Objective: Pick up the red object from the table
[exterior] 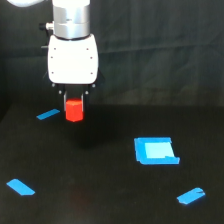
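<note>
In the exterior view the gripper [74, 102] pinches the red object [74, 110] by its top, and the block hangs clear of the table [100, 200], far and towards the left, just right of a blue tape strip [48, 114]. The step in hand looks like the lift itself, so the next move calls only for a steady rise with the grip firm. No brand, label or writing can be read, not even on the blue square patch [155, 150] at the right

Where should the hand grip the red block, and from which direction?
Grip the red block across its upper side faces, coming straight down from above. It is short, upright and narrower than the hand, which already sits over its top that way. It has left the table.
</note>
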Controlling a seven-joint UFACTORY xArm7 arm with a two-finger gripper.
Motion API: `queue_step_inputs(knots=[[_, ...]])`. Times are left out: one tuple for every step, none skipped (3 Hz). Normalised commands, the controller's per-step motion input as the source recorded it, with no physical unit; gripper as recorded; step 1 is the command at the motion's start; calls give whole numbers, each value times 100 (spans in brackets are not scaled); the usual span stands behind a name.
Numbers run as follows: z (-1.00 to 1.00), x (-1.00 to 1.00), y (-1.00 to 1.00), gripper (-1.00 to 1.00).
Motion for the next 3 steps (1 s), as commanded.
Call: queue_step_inputs(knots=[[60, -6, -12, -98], [44, 14, -8, -100], [28, 0, 0, -100]])
